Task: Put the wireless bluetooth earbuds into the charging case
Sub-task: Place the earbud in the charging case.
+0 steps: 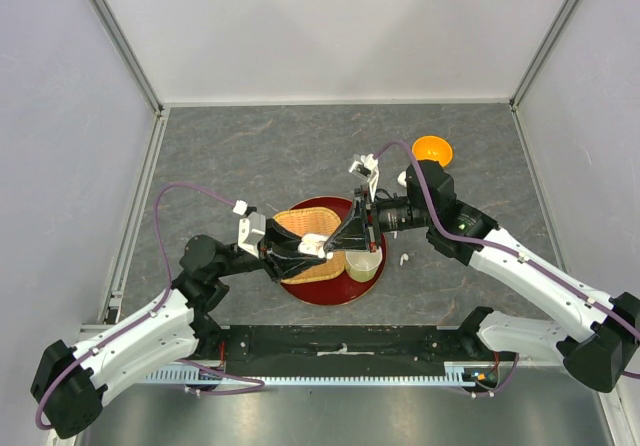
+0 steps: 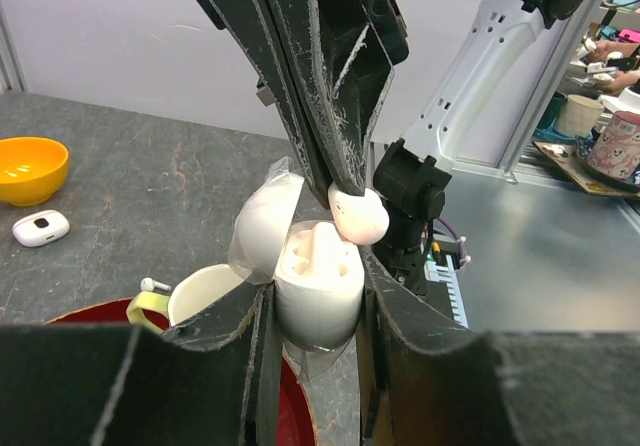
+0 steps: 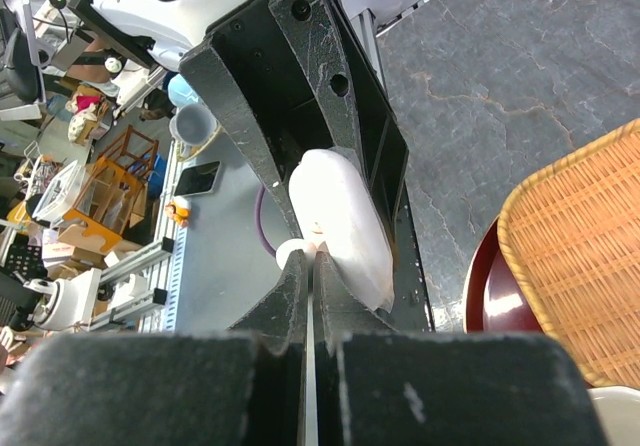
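Two grips: left gripper (image 2: 315,318) clamps the case (image 2: 318,284), right gripper (image 2: 343,188) (above) pinches an earbud (image 2: 361,216).

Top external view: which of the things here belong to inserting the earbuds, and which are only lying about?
For the job: charging case, open, in the left gripper; earbud in the right gripper; loose earbud on the table; perhaps the second white case.
Lying about: wicker basket, red tray, cream cup, orange bowl.

Glossy plastic charging case (image 2: 315,306), wicker basket (image 3: 580,266)
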Robot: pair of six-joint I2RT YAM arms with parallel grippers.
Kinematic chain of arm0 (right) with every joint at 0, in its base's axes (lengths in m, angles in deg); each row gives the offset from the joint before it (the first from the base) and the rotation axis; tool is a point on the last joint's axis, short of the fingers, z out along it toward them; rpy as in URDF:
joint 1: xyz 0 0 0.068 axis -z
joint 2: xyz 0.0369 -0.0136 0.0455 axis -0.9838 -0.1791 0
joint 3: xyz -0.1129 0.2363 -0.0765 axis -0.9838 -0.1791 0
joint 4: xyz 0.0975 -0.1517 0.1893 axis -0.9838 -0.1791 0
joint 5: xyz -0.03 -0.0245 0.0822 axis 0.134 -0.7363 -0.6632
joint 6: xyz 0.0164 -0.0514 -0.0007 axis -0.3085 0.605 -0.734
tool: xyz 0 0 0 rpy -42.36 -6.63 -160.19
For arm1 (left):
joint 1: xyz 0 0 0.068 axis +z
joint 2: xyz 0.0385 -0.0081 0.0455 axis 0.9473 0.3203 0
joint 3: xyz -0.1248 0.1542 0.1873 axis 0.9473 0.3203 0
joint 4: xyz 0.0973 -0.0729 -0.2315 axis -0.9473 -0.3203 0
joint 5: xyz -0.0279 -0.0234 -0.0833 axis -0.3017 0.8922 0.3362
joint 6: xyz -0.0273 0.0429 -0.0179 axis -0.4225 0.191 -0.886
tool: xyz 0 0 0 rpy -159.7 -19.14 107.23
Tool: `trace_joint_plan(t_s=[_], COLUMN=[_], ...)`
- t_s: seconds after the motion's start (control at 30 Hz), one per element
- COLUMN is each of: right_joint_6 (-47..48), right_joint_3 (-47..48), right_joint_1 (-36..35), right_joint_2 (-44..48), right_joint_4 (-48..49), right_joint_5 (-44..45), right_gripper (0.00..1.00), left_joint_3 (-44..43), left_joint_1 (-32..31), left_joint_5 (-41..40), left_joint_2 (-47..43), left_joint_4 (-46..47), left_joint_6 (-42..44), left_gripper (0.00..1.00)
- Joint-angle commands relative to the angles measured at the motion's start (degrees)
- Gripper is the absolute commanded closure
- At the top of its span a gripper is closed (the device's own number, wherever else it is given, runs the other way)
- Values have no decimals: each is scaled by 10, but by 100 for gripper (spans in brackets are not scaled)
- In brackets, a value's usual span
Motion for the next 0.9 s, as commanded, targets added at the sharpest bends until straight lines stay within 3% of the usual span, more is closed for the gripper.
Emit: trace_joint_plan(t_s=[0.0, 0.87], right_joint_6=[32, 54], right_joint_3=[22, -30], right_joint_1=[-1, -1], right_joint_2=[-2, 40], right_joint_4=[-5, 55], right_joint_5=[29, 84], right_gripper=[100, 100], left_joint_3=[-16, -13], left_joint_1=[-2, -3], left_joint_5=[29, 46], left_joint_2=[-9, -5], left_joint_4=[41, 74], left_joint_6=[-10, -24], left_gripper=[98, 98])
